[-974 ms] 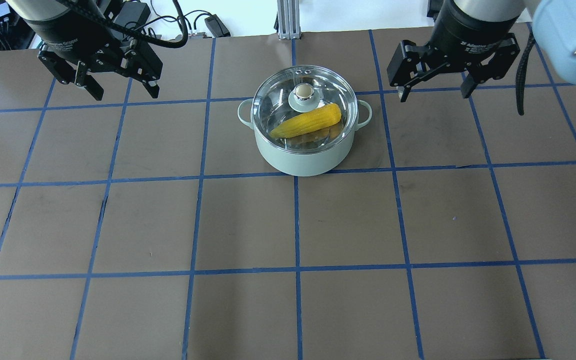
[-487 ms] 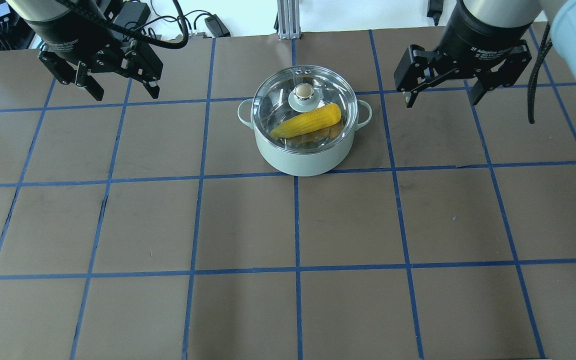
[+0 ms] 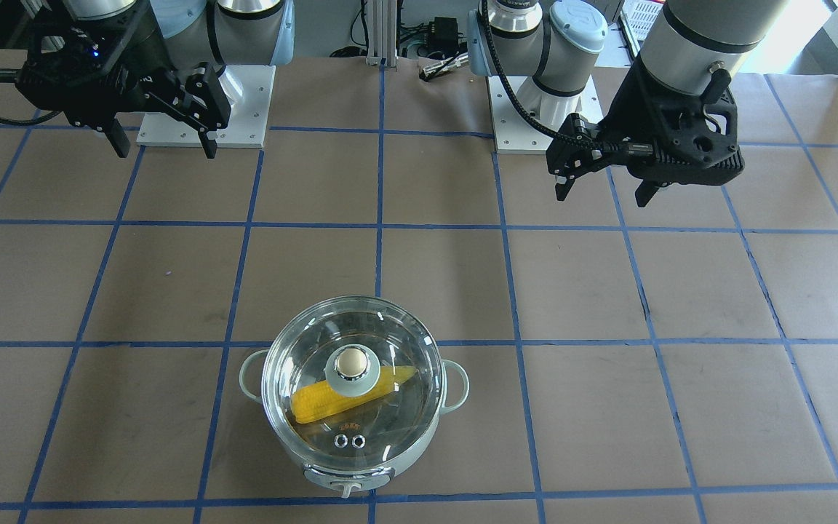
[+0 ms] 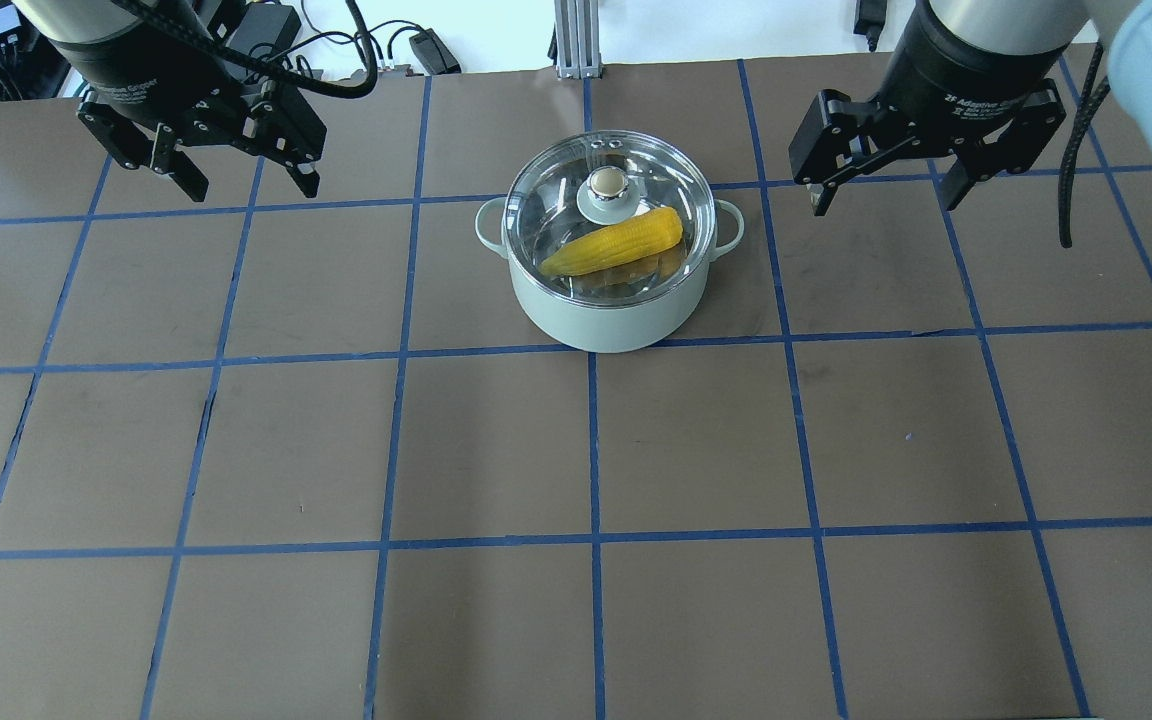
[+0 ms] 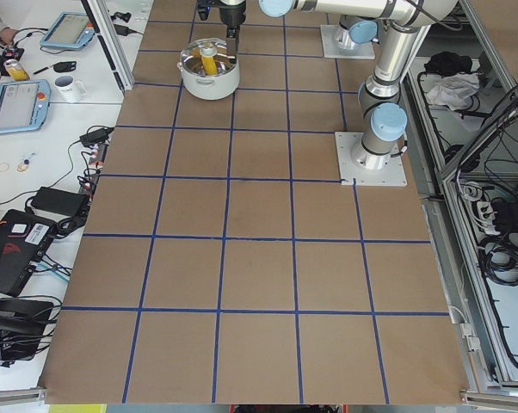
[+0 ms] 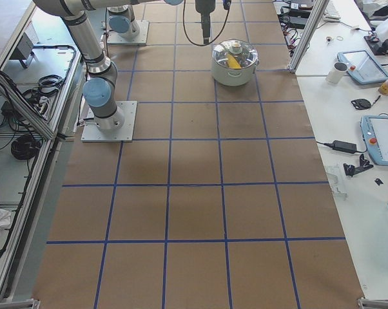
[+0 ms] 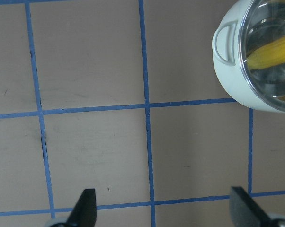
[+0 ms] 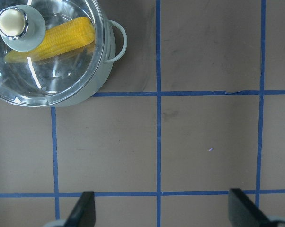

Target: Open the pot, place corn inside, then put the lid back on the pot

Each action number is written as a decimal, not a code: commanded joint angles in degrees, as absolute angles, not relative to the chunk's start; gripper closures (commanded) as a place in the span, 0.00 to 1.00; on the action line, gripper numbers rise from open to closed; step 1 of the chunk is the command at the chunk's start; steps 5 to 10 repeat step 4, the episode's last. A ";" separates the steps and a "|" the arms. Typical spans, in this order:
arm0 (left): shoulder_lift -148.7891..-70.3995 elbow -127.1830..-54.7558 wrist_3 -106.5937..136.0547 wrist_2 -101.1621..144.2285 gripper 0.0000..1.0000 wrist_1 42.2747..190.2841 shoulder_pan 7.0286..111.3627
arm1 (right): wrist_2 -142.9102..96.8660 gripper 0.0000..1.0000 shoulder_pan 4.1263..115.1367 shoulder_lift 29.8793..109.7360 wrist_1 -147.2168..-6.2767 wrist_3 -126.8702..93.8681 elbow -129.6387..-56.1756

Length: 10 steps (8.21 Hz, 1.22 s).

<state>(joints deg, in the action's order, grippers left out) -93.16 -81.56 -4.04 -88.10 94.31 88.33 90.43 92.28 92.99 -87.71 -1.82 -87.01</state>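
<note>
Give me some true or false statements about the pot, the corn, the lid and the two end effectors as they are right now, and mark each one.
1. The corn lies inside the pot, under the glass lid. True.
2. The lid lies on the table beside the pot. False: it sits on the pot.
3. The left end effector and the right end effector are both open and empty. True.
4. The right end effector grips the lid. False: it hangs off to the pot's side, touching nothing.
</note>
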 commanded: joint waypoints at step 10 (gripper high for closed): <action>-93.25 -81.65 -4.04 -88.33 0.00 94.31 88.42 | 90.62 0.00 92.20 92.99 -87.28 -0.09 -87.10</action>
